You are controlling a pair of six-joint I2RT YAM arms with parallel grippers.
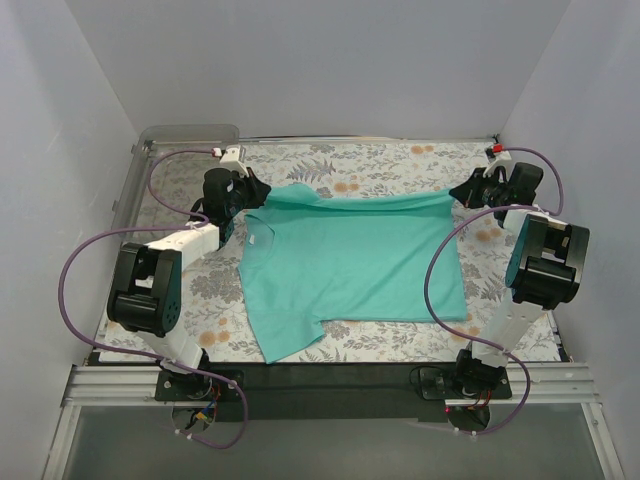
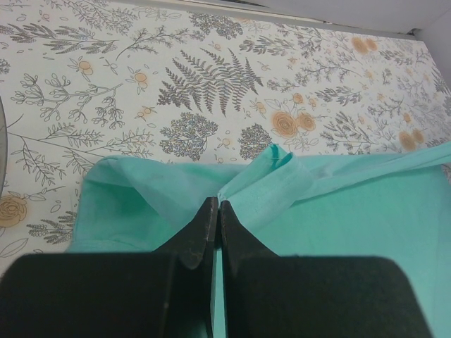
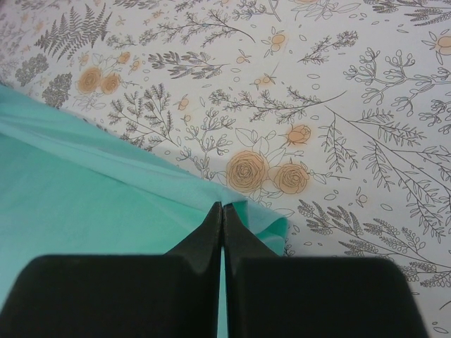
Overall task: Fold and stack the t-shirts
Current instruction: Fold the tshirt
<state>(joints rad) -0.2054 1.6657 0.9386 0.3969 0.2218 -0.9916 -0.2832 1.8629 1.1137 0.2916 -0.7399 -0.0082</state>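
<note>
A plain teal t-shirt (image 1: 350, 265) lies spread on the floral table cover, with a sleeve sticking out at the near left. My left gripper (image 1: 252, 192) is shut on the shirt's far left corner; the left wrist view shows the cloth (image 2: 296, 190) pinched between the black fingers (image 2: 201, 229). My right gripper (image 1: 462, 192) is shut on the far right corner, with the cloth (image 3: 106, 190) bunched at the fingers (image 3: 236, 225). The far edge is stretched taut between the two grippers.
A floral cloth (image 1: 380, 160) covers the table. A clear plastic lid or tray (image 1: 185, 135) sits at the far left corner. White walls close in on three sides. A black rail (image 1: 330, 385) runs along the near edge.
</note>
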